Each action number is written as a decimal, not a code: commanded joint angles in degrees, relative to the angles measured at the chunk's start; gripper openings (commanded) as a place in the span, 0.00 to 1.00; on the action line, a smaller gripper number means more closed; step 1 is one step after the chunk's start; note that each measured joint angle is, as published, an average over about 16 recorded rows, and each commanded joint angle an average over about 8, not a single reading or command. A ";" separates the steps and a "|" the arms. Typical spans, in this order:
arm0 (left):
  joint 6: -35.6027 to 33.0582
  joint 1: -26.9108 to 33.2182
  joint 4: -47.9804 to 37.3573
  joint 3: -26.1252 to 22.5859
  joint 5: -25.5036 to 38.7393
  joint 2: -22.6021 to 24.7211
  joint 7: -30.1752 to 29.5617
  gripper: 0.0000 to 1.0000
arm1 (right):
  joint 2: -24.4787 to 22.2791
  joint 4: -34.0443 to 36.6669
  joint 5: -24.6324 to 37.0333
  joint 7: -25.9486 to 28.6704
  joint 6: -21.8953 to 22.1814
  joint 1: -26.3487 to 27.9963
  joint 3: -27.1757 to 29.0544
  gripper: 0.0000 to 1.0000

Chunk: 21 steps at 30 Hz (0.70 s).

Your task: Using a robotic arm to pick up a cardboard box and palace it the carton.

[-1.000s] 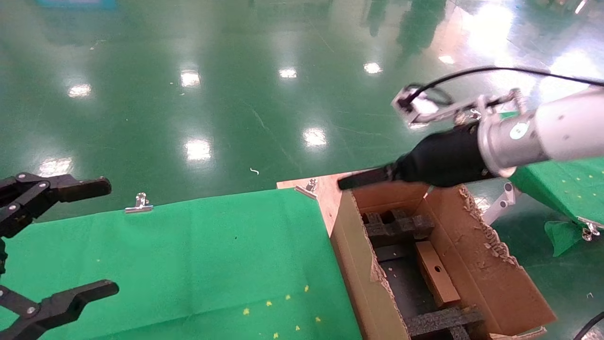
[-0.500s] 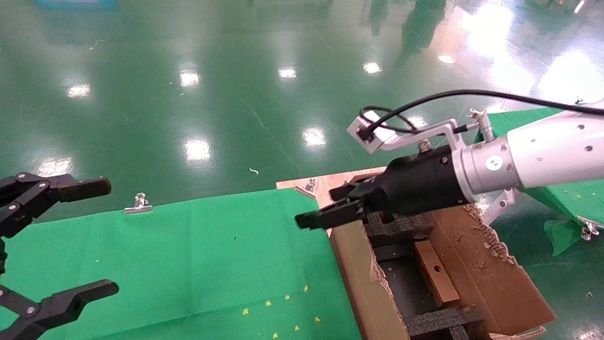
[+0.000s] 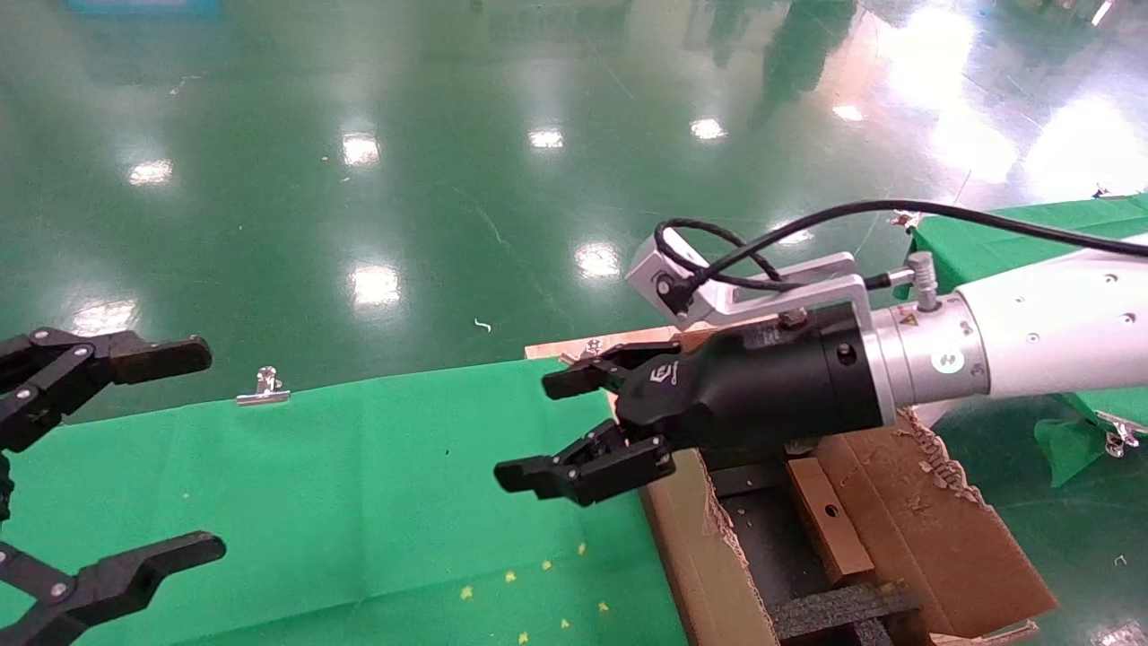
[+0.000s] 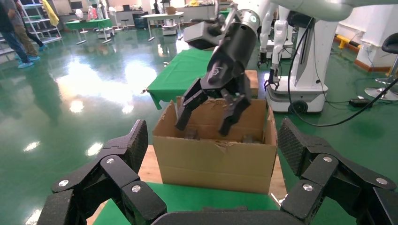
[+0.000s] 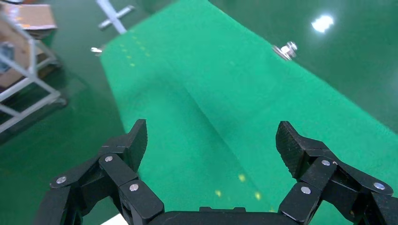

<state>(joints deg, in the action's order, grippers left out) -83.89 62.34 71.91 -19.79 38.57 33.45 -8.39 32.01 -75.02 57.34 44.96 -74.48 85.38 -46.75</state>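
1. Cardboard box, small and brown with a round punched hole in its top face, lies inside the carton among black foam inserts; only the head view shows it.
2. The carton stands open beside the green cloth, its torn flaps ragged. The left wrist view shows its outer wall and part of the inside.
3. The right gripper, at the end of the white robotic arm, hangs over the cloth's edge next to the carton, its fingers spread wide and holding nothing. The left wrist view shows it poised above the carton's rim, a small camera box fixed behind it.
4. The right wrist view looks past its own parted fingers onto green cloth and a metal clip.
5. The left gripper is parked at the cloth's far left, its fingers also spread apart and empty.
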 commanded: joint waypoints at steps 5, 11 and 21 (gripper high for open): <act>0.00 0.00 0.00 0.00 0.00 0.00 0.00 1.00 | 0.78 0.37 -4.02 -8.88 -2.91 -6.18 7.98 1.00; 0.00 0.00 0.00 -0.01 0.00 0.00 0.00 1.00 | 1.56 0.74 -8.02 -17.73 -5.81 -12.34 15.92 1.00; 0.01 0.00 0.00 -0.01 -0.01 0.00 0.01 1.00 | 2.78 1.33 -14.32 -31.67 -10.36 -22.03 28.43 1.00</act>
<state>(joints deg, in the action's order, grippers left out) -83.88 62.34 71.90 -19.80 38.56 33.44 -8.39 34.71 -73.73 43.43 14.49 -84.54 64.00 -19.17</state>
